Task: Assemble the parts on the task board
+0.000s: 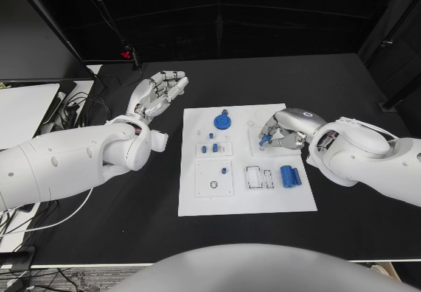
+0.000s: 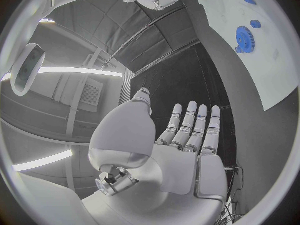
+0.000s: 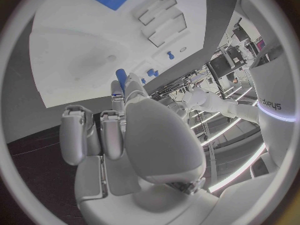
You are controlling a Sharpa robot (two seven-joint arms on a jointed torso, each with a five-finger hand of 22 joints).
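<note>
Black tabletop carries the white task board (image 1: 246, 201). From the head view, note the right hand (image 1: 285, 131) pinching a small blue peg (image 1: 264, 139) over the board's right side, near the blue gear (image 1: 224, 121). Left wrist view: the left hand (image 2: 187, 135) hangs off the board, fingers apart, empty. Right wrist view: the peg (image 3: 121, 76) protrudes beyond the fingertips; expect tilt or slip if you lower it off-centre.
</note>
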